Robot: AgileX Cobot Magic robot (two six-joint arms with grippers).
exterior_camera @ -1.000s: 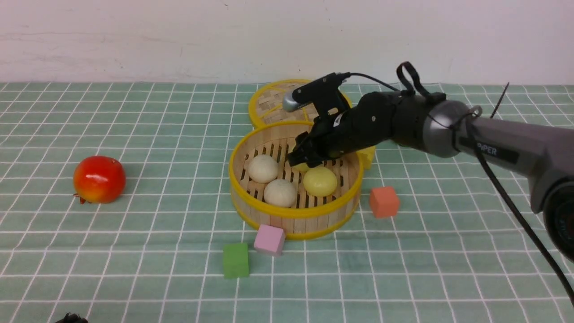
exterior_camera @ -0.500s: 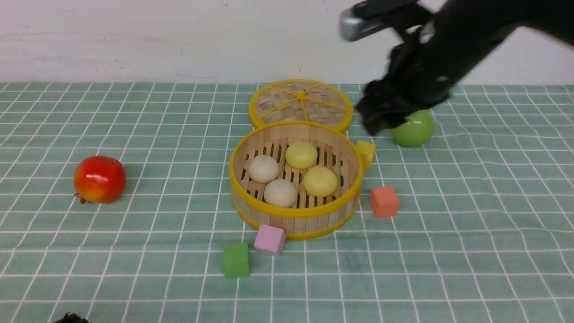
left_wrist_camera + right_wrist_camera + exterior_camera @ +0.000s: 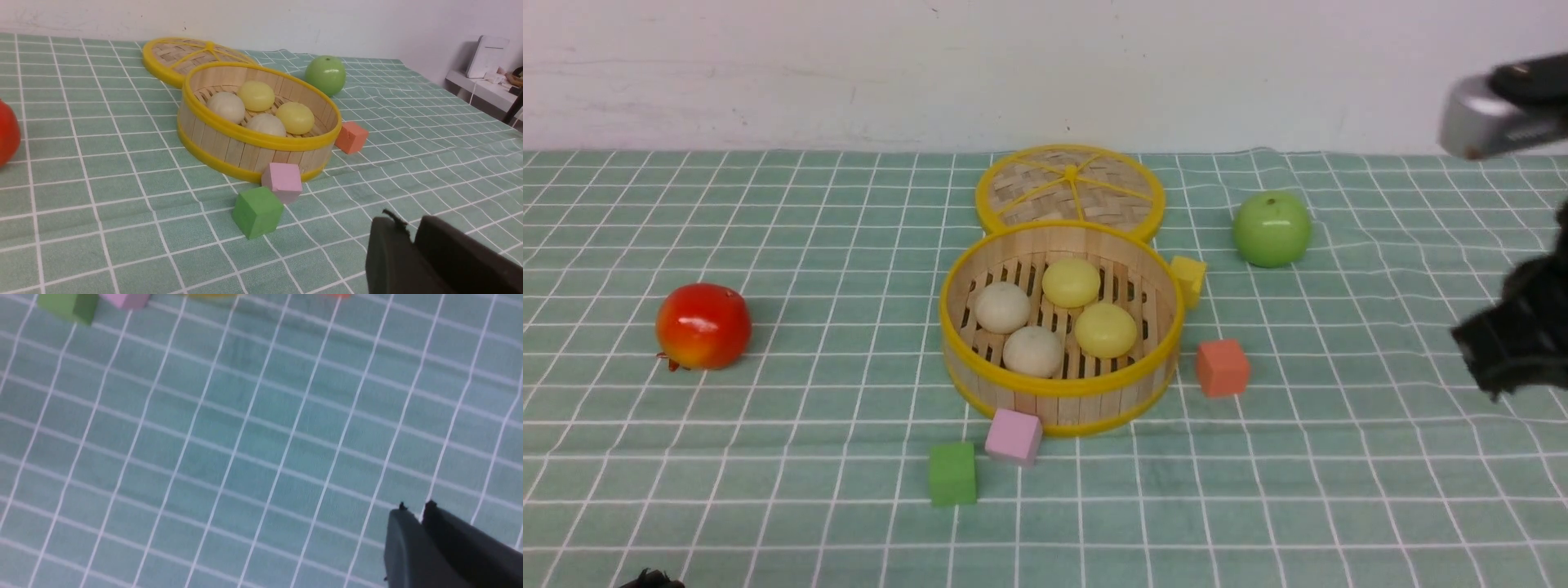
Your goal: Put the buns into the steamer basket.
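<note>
Right gripper: black right gripper (image 3: 414, 508) sits at the front view's right edge, above bare green checked tablecloth (image 3: 245, 449); fingers pressed together, holding nothing.
Left gripper: black left gripper (image 3: 402, 222) low and near the camera side, fingers together, empty.
Buns: two off-white and two pale yellow dome-shaped buns (image 3: 1054, 314) all lie on the slatted floor of the round bamboo steamer basket with yellow rims (image 3: 1058, 388), clustered and touching.
Relation: basket is well apart from the right gripper, toward the robot's left.
Handling: buns look light, smooth, likely slippery; best pinched across the widest middle, gently.
Progress: task appears complete.
</note>
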